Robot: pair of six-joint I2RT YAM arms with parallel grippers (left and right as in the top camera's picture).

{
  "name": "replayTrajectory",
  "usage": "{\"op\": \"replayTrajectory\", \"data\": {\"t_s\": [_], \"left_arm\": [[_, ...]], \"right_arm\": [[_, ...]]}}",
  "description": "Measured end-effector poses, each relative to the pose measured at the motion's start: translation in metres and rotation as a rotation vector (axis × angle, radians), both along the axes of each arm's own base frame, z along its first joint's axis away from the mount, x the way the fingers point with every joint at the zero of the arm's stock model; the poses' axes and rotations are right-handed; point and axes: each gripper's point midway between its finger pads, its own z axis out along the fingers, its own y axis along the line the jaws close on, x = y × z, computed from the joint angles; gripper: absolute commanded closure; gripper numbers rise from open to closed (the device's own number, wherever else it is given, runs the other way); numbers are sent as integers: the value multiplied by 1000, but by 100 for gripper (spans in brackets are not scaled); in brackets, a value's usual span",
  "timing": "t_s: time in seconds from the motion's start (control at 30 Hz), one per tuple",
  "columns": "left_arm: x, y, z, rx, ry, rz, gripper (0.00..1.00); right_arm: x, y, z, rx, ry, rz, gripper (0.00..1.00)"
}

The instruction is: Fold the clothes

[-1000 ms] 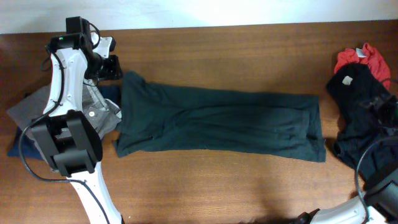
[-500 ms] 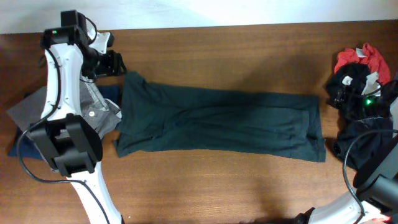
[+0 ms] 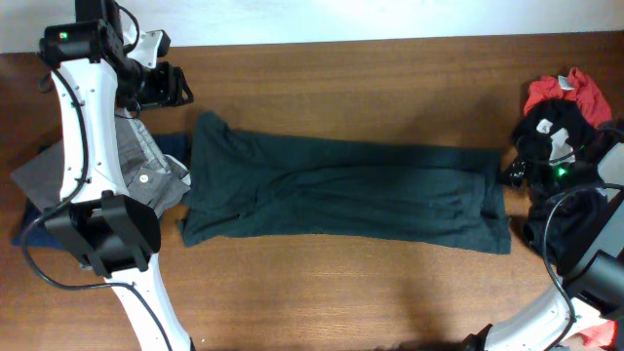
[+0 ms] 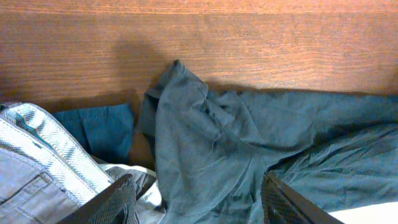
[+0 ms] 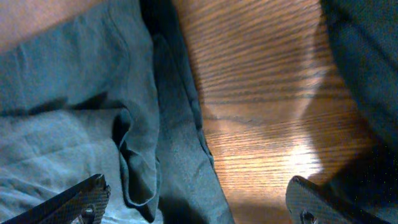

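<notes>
The clothes' main piece, a dark green T-shirt (image 3: 341, 195), lies folded into a long band across the wooden table (image 3: 341, 78). My left gripper (image 3: 179, 86) hovers open just above and left of the shirt's upper-left corner (image 4: 180, 71). In the left wrist view its fingers (image 4: 118, 202) stand wide apart over the fabric (image 4: 211, 155), gripping nothing. At the shirt's right end my right gripper (image 3: 513, 170) is open. Its fingers (image 5: 81, 199) straddle the shirt's hem (image 5: 168, 137) and bare wood, holding nothing.
A grey garment (image 3: 97, 171) and a teal-navy piece (image 3: 172, 144) lie left of the shirt, also seen as grey cloth (image 4: 37, 155). A black garment (image 3: 561, 205) and a red one (image 3: 575, 93) are heaped at the right edge.
My left gripper opened and drew back up and away from the shirt's corner. My right gripper came left from the black pile to the shirt's right end and opened wide.
</notes>
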Motion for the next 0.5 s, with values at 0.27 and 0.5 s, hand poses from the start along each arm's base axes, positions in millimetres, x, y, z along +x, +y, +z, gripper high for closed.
{"op": "replayTrajectory", "data": {"t_s": [0.27, 0.5], "left_arm": [[-4, -1, -1, -5, 15, -1, 36], [-5, -1, -1, -6, 20, -1, 36]], "right_arm": [[-8, 15, -24, -3, -3, 30, 5], [-1, 50, -23, 33, -57, 123, 11]]}}
